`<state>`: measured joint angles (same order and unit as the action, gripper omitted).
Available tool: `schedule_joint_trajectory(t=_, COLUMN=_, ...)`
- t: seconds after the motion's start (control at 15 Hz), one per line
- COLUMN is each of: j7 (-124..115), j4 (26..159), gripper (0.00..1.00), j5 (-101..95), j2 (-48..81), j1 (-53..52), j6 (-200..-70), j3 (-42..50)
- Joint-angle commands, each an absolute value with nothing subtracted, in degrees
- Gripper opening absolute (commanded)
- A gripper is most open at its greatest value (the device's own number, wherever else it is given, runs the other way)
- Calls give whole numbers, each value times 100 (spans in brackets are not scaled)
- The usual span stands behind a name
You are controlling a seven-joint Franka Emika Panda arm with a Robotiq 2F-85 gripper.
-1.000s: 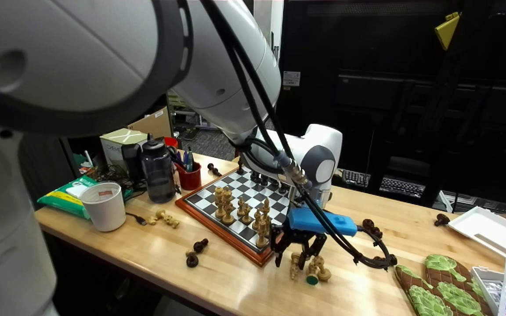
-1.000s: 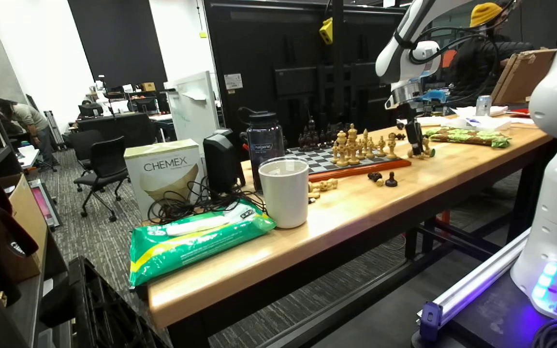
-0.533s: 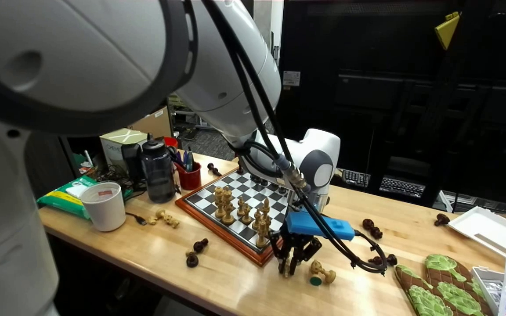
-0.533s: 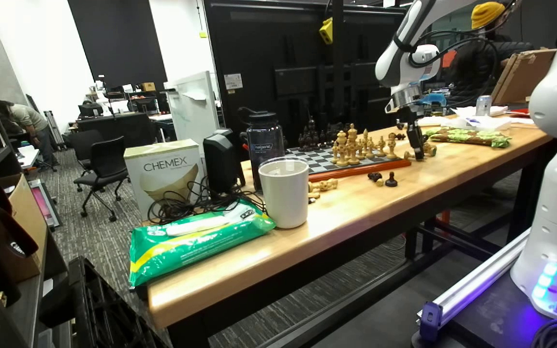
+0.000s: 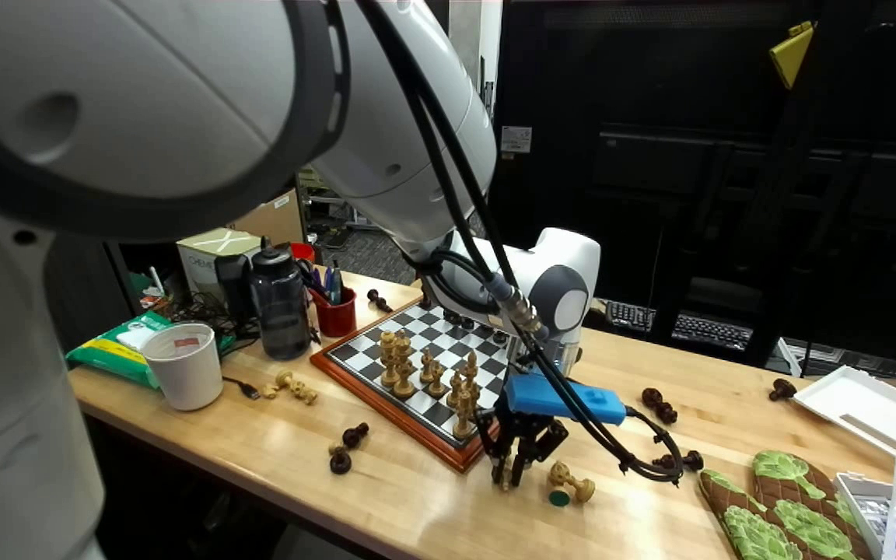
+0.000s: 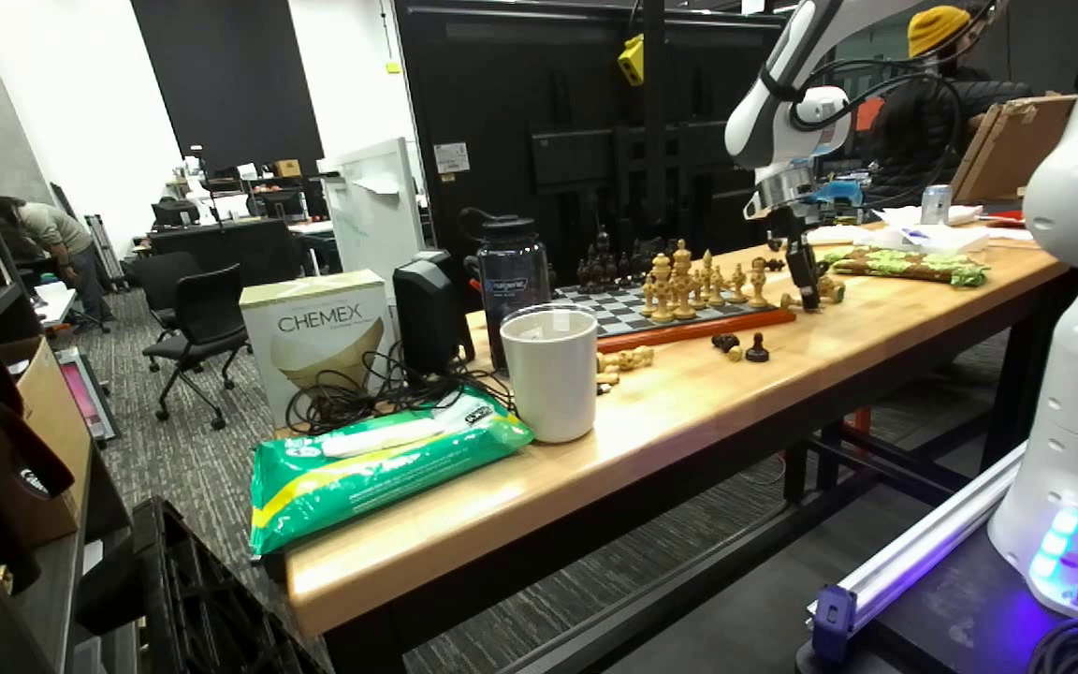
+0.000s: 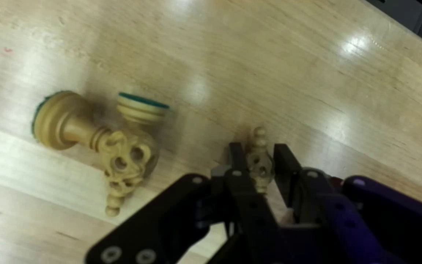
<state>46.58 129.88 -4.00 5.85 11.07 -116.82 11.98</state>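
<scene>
My gripper (image 5: 505, 476) is low over the wooden table, pointing down beside the corner of the chessboard (image 5: 393, 412). In the wrist view its two black fingers (image 7: 258, 146) are close together on both sides of a light wooden chess piece (image 7: 260, 168), which fills the gap between them. This piece lies on its side, its small round tip beyond the fingertips and its base hidden. Two more light pieces lie across each other beside the gripper, one (image 7: 75, 126) over the other (image 7: 141, 108), both with green felt undersides. The gripper also shows in an exterior view (image 6: 808, 298).
Light pieces (image 5: 463, 412) stand on the board close to the gripper. Dark pieces (image 5: 659, 406) lie on the table, others (image 5: 347, 447) near its front edge. A mug (image 5: 183, 365), bottle (image 5: 279, 303), red pen cup (image 5: 335, 315), oven mitts (image 5: 798, 498) and white tray (image 5: 868, 412) stand around.
Since a second ago my gripper has come down and its fingers have closed in around the light piece. The two crossed pieces have shifted slightly. Over the last half second almost nothing moved.
</scene>
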Motion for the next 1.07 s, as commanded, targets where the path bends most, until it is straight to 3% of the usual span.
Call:
schedule_joint_trajectory(t=0.0, j7=4580, j4=13081, gripper=6, j5=-472, j2=360, j1=1122, j6=-11602, j3=1088)
schedule_joint_trajectory(t=1.0, j7=3863, j4=13067, gripper=6, j5=-1427, j2=-577, j1=809, j6=-10924, j3=804)
